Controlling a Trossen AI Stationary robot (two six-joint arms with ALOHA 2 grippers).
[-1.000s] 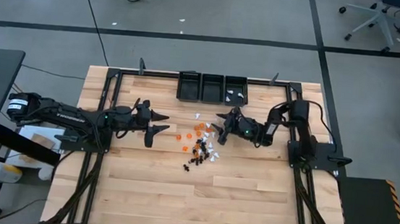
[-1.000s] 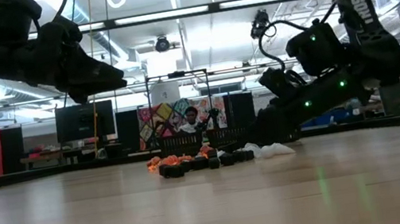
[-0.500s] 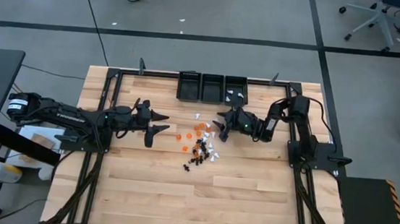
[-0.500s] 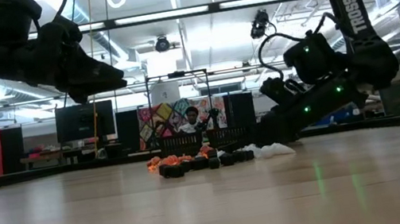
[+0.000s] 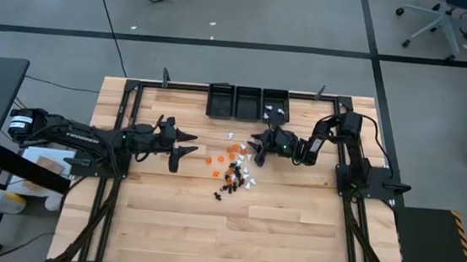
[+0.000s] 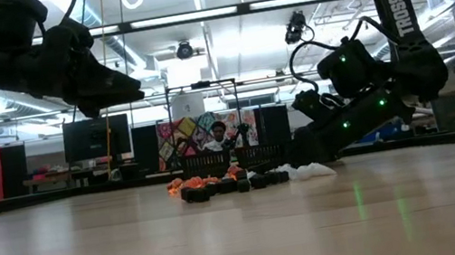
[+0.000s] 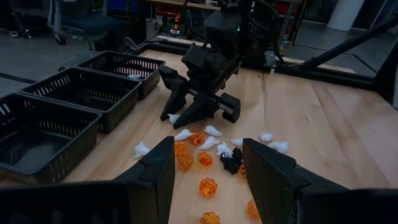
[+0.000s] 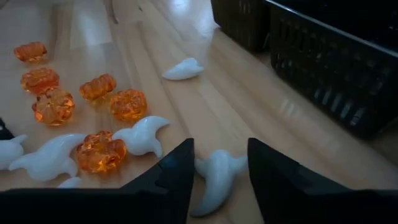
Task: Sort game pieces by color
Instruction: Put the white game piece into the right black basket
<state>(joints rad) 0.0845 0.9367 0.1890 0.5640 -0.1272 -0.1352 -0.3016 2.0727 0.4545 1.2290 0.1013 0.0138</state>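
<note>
While the wooden bench point(image 5: 233, 233) carries everything, the two dark arms are the biggest things on it. The left end effector point(image 5: 187, 141) hangs above the boards at the left of the pile, fingers partly open and holding nothing. The right end effector point(image 5: 257, 147) is down at bench level on the pile's right edge; its fingers point(image 8: 171, 177) stand partly open on either side of one white piece point(image 8: 214, 177), not yet closed on it.

Three black mesh bins point(image 5: 249, 103) sit in a row at the far edge; the rightmost already holds a few white pieces, and the other two look empty from above. The game pieces point(image 5: 234, 169) lie in a loose cluster at mid-bench between the arms, near but apart from the bins.

Risks, as I judge them: the curved white piece could slip or flick away if the fingers close off-centre, and other pieces lie close enough that the end effector might push them about. A poor grip could also drop the piece short of its bin.

Counts: two arms, three bins. The right wrist view shows six orange pieces point(image 8: 127, 104) and about six white; the black ones are almost all out of its view.
</note>
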